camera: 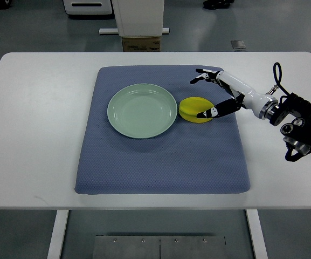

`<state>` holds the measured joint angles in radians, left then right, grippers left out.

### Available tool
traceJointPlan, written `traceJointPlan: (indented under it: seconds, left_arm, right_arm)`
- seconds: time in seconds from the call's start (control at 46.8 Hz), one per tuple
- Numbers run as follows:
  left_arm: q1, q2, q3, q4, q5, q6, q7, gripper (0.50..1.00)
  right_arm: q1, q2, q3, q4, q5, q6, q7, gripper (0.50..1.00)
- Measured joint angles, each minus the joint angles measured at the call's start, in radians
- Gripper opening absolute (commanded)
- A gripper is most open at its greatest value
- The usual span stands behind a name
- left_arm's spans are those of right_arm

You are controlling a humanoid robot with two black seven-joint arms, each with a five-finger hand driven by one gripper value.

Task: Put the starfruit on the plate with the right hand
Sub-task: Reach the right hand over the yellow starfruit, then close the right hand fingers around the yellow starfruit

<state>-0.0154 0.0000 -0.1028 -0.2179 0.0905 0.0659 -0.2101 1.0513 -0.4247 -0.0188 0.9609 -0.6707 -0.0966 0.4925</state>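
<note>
My right hand (213,93), fingers spread, straddles the starfruit (194,109) right of the empty plate (142,110) (nothing lifted yet).

View: the scene is seen steeply from above, from the near side.
Framing: the whole table (31,135) is taken in, floor beyond.

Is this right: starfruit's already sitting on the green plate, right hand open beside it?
Not quite. The top view shows the starfruit on the blue mat, just right of the green plate, not on it. The right hand is open beside it.
</note>
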Motion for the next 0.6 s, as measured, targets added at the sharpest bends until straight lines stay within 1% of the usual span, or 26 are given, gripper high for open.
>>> traceJointPlan:
  seconds: [0.192,0.363,0.599]
  left_arm:
    - [0.000,0.000,0.000,0.000,0.000,0.000,0.000,1.000]
    - [0.000,0.000,0.000,0.000,0.000,0.000,0.000,1.000]
    - [0.000,0.000,0.000,0.000,0.000,0.000,0.000,1.000]
  right_arm:
    - [0.010,0.050,-0.035,-0.048,0.000,-0.006,-0.023,1.000]
    - [0.010,0.107,-0.039,-0.113,0.000,-0.006,-0.031,0.998]
    - [0.009,0.161,-0.047,-0.171,0.000,-0.006,-0.038,0.985]
